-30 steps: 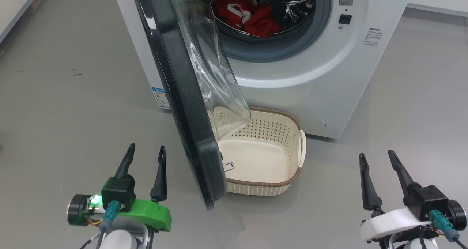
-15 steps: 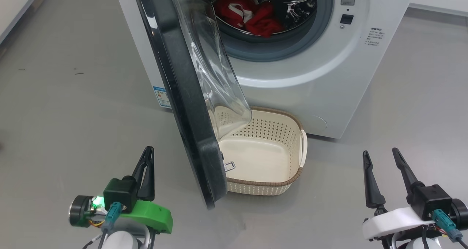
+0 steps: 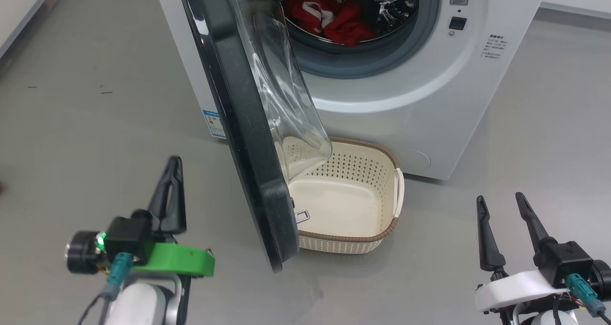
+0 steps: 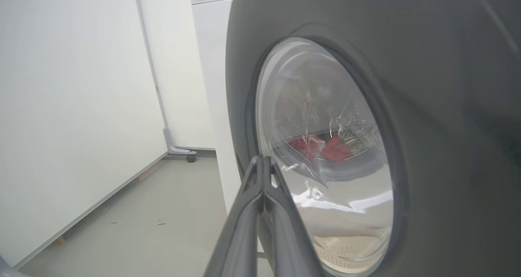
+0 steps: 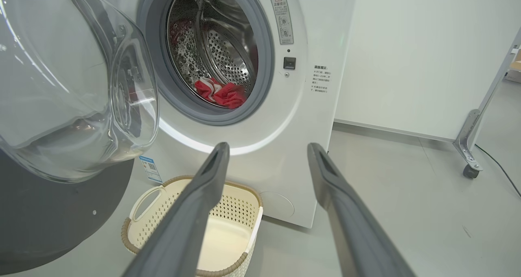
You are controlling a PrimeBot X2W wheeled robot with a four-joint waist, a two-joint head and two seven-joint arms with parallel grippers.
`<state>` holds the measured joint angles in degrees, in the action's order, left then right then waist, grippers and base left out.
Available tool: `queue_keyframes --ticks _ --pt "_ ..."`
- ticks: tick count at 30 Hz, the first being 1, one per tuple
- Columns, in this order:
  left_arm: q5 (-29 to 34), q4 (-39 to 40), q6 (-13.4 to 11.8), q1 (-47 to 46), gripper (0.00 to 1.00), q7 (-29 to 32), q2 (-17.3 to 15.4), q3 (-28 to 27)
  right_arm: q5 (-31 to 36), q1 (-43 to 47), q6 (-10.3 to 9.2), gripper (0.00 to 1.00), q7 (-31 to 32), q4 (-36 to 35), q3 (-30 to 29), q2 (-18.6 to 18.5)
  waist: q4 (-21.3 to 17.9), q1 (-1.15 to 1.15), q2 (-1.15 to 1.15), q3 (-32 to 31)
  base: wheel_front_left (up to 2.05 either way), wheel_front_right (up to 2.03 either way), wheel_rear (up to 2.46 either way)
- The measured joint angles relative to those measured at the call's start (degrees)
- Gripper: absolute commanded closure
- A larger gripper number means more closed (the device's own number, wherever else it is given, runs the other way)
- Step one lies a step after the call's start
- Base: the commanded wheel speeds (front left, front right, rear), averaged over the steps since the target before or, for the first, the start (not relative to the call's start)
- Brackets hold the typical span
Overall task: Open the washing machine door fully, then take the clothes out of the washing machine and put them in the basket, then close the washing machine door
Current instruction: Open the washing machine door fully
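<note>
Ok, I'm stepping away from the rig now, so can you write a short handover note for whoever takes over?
Left gripper: shut, empty, beside the outer face of the washing machine door, apart from it.
Right gripper: open, empty, low on the right.
The clothes lie in the drum of the washing machine; the basket stands empty on the floor in front, partly under the door.
Done: door partly open.
Left: open the door fully, move the clothes to the basket, close the door.

closed left pincer (image 4: pixel 263 163), washing machine door (image 4: pixel 427 106), clothes (image 4: pixel 321 145) behind glass
</note>
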<state>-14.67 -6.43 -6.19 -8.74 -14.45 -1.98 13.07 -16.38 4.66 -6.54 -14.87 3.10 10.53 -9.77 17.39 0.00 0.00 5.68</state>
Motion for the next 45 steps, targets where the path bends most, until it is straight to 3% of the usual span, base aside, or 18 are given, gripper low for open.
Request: queue_keyframes --ticks 9,17,19,27,34,41,45 --pt "0.2 15.2 0.0 -3.6 1.00 -0.3 0.0 -0.7 0.9 0.1 0.60 0.00 0.0 0.1 -0.3 0.2 0.2 0.00 0.00 -0.5 0.00 0.00 0.00" --pt "0.2 26.4 0.1 -4.9 1.00 -0.3 -0.2 6.6 1.3 0.5 1.21 0.00 0.0 0.3 -0.4 0.6 0.2 0.00 0.00 -0.8 0.00 0.00 0.00" --pt "0.2 27.7 1.3 -4.8 1.00 -0.3 -0.2 9.3 1.5 0.6 1.42 0.00 0.0 0.5 -0.4 0.7 0.1 0.00 0.00 -0.9 0.00 0.00 0.00" --pt "0.1 24.7 7.1 -2.0 1.00 -0.3 -0.5 21.5 2.0 0.6 1.93 0.00 0.0 1.0 -0.4 0.9 -0.3 0.00 0.00 -1.0 0.00 0.00 0.00" --pt "-0.1 18.1 10.7 1.8 1.00 3.4 -1.2 27.4 2.3 0.6 1.97 0.00 0.0 1.2 -0.4 1.1 -0.4 0.00 0.00 -1.0 0.00 0.00 0.00" --pt "-0.4 12.7 10.4 4.2 1.00 7.9 -2.6 27.7 2.4 0.6 2.41 0.00 0.0 1.3 -0.6 1.5 -0.5 0.00 0.00 -0.8 0.00 0.00 0.00" --pt "-0.4 11.5 8.9 4.2 1.00 8.4 -2.4 25.8 2.5 0.6 2.44 0.00 0.0 1.3 -1.0 1.6 -0.6 0.00 0.00 -0.6 0.00 0.00 0.00"
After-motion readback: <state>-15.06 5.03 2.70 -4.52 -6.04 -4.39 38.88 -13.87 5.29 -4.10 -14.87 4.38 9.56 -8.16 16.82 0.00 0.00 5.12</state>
